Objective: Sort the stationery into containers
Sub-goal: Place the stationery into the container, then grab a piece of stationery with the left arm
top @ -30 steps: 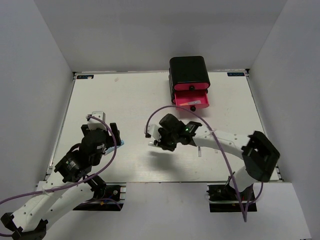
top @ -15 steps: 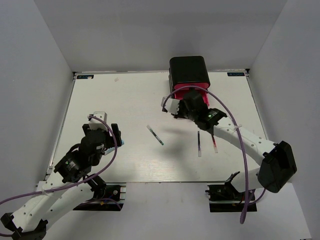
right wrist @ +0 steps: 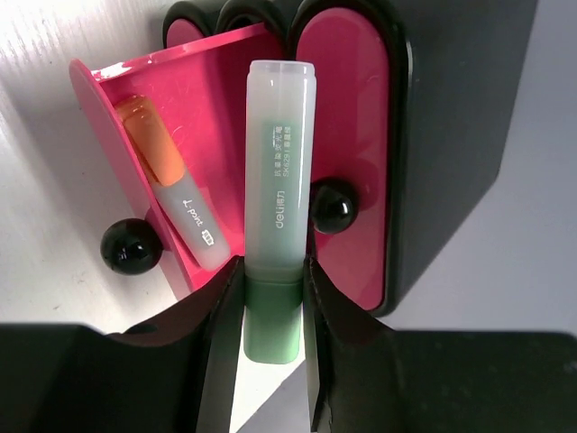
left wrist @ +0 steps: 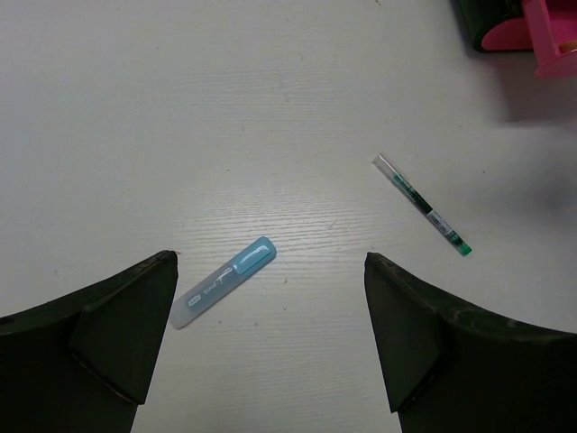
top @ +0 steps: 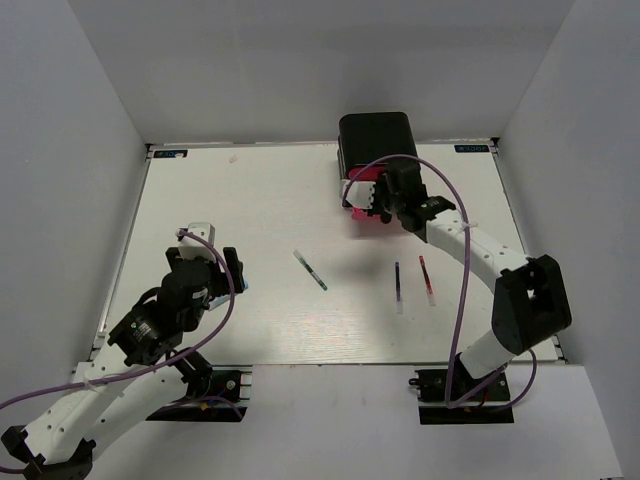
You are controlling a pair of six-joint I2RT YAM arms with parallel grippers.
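My right gripper [right wrist: 270, 289] is shut on the green-capped marker [right wrist: 279, 171], gripping it at its cap end. Its clear end points at the pink drawer fronts of the black cabinet [top: 378, 138]. The bottom drawer [right wrist: 99, 117] is pulled out, and an orange marker [right wrist: 171, 185] lies inside it. My left gripper [left wrist: 270, 280] hangs open over the table. A light blue marker [left wrist: 224, 281] lies flat between its fingers, closer to the left one. A thin green-tipped pen [top: 310, 270] lies mid-table. A blue pen [top: 397, 282] and a red pen [top: 427, 277] lie to its right.
Two black round knobs [right wrist: 332, 206] stick out from the drawer fronts near the held marker. White walls close in the table [top: 200, 200] on three sides. The right arm's purple cable [top: 455, 300] loops over the table's right half.
The right arm has swung from mid-table to the cabinet, carrying the green marker, and the pens it was covering now show. The left arm has not moved.
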